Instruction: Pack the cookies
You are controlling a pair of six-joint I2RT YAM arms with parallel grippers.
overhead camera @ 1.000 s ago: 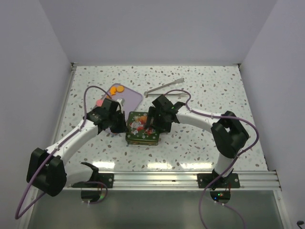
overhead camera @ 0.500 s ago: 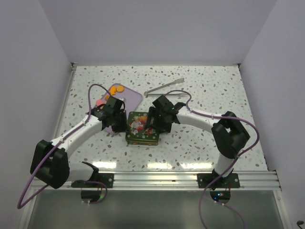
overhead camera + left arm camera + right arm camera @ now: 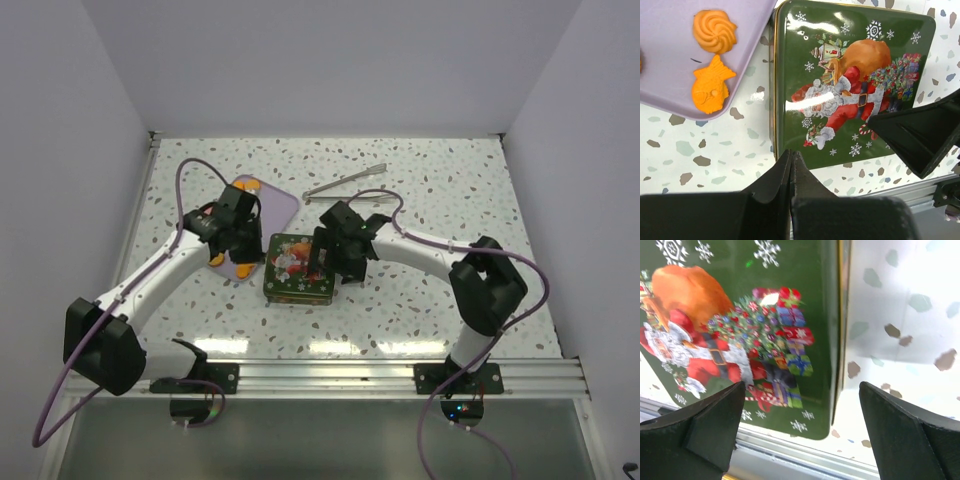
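The cookies (image 3: 714,32) sit on the lilac tray (image 3: 670,60) beside the lidded tin (image 3: 850,75), my left fingers (image 3: 772,187) pinched together empty, my right fingers (image 3: 900,435) spread wide and empty over the tin's edge, where I fear a slipping grip shoves tin into tray.

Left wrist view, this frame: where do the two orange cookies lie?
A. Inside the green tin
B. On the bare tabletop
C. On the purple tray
C: the swirl cookie and the fish-shaped cookie both rest on the purple tray, beside the lidded green tin.
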